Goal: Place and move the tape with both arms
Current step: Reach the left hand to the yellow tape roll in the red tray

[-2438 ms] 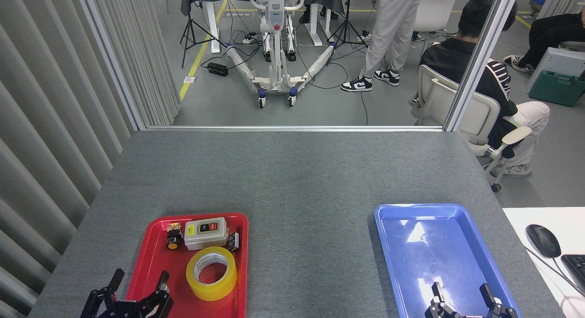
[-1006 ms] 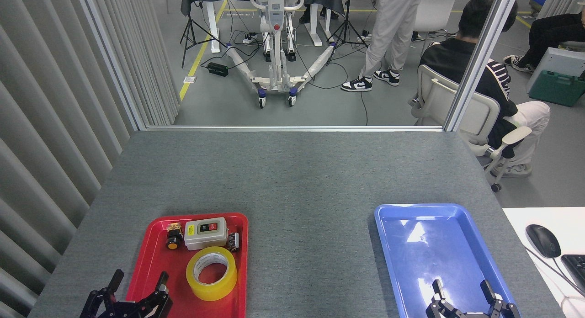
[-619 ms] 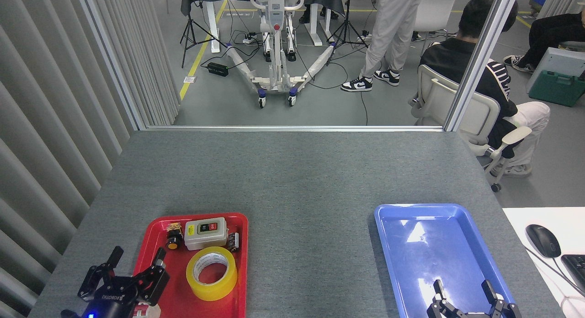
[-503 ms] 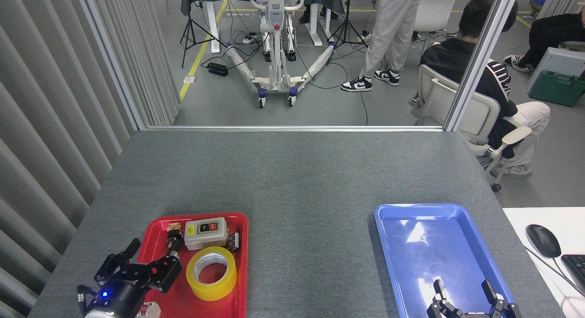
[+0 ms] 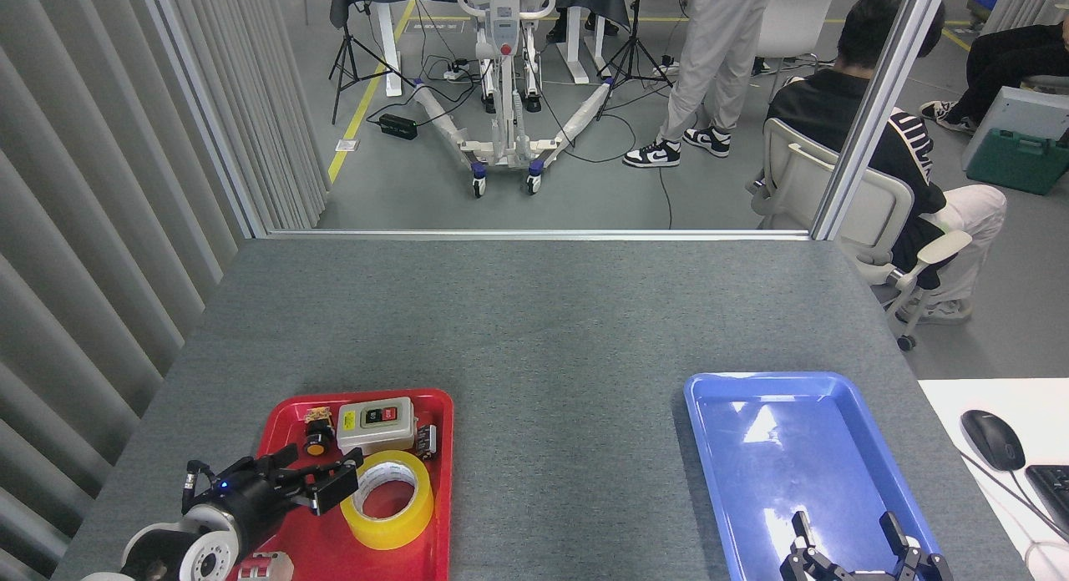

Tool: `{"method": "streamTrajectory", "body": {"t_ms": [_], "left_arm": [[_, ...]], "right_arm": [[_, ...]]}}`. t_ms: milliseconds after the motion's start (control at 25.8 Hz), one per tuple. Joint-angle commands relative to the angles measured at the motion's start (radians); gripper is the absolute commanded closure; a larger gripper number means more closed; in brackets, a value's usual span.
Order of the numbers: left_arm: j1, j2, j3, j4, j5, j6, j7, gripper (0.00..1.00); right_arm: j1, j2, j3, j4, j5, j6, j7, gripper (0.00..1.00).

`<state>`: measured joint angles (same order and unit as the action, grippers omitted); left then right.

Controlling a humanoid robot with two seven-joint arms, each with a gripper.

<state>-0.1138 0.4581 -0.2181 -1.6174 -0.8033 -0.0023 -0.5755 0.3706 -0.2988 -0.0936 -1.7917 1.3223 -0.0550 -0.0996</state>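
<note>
- Right gripper [image 5: 860,535]: at the bottom edge, over the near end of the blue tray [image 5: 727,447]. Two fingers stand well apart with nothing between them. Position matches the earlier pictures; this arm is idle.
- Left gripper [image 5: 321,477]: over the red tray [image 5: 276,422], at the left flank of the tape [image 5: 387,499]. Fingers are spread and hold nothing; the near finger looks to touch or nearly touch the roll's left rim, but contact cannot be confirmed.
- Change: moments ago the left gripper sat at the near-left corner of the red tray, pointing away from the robot. It has since swung toward the tape, and its wrist now points to the right.
- Tape: lies flat, core hole up, at the near-right part of the red tray. It has not shifted.
- Switch box [image 5: 376,426]: just beyond the tape, in the red tray's far half. A small round button part [image 5: 316,442] lies to its left, close to the far finger.
- Table [image 5: 534,314]: bare grey surface beyond the red tray.
- Meaning for the task: the approach looks almost complete and the grasp is not yet made. The likely next step is to close on the roll's wall. The far finger must clear the button part and the switch box.
</note>
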Motion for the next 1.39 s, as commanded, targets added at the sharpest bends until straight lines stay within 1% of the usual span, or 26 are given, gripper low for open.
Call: {"method": "streamTrajectory", "body": {"t_ms": [0, 77, 155, 232, 310, 426, 580, 696, 812, 1083, 1354], "left_arm": [[-0.046, 0.034, -0.061, 0.027, 0.033, 0.034, -0.027, 0.00], [-0.075, 0.040, -0.073, 0.059, 0.058, 0.051, -0.058, 0.00], [-0.109, 0.067, -0.141, 0.097, 0.102, 0.057, -0.072, 0.00], [-0.148, 0.093, -0.210, 0.119, 0.118, 0.058, -0.072, 0.00], [-0.164, 0.102, -0.228, 0.116, 0.119, 0.056, -0.072, 0.00], [-0.193, 0.103, -0.244, 0.149, 0.119, 0.067, -0.084, 0.00], [-0.227, 0.125, -0.317, 0.202, 0.119, 0.104, -0.182, 0.00], [-0.264, 0.126, -0.369, 0.232, 0.119, 0.104, -0.192, 0.00], [-0.296, 0.117, -0.406, 0.295, 0.119, 0.104, -0.192, 0.00], [-0.328, 0.113, -0.431, 0.335, 0.119, 0.111, -0.215, 0.00], [-0.391, 0.120, -0.554, 0.346, 0.119, 0.099, -0.225, 0.00]], "right_arm": [[0.001, 0.001, 0.000, 0.000, 0.000, 0.000, 0.003, 0.01], [0.001, 0.001, 0.000, 0.000, 0.000, 0.000, 0.005, 0.01], [0.001, 0.001, 0.000, 0.000, 0.000, 0.000, 0.003, 0.01], [0.001, 0.001, 0.000, 0.000, 0.000, 0.000, 0.003, 0.01], [0.001, 0.003, 0.000, 0.000, 0.000, 0.000, 0.005, 0.01], [0.001, 0.006, 0.000, 0.000, 0.000, 0.000, 0.003, 0.01], [0.001, 0.007, 0.000, 0.000, 0.000, 0.000, 0.003, 0.01], [0.001, 0.009, 0.000, 0.000, 0.000, -0.002, 0.003, 0.01], [0.002, 0.009, 0.000, 0.000, 0.000, -0.002, 0.005, 0.01], [0.001, 0.009, 0.000, 0.000, 0.002, -0.003, 0.005, 0.01], [0.002, 0.009, 0.000, 0.000, 0.002, -0.003, 0.005, 0.01]]}}
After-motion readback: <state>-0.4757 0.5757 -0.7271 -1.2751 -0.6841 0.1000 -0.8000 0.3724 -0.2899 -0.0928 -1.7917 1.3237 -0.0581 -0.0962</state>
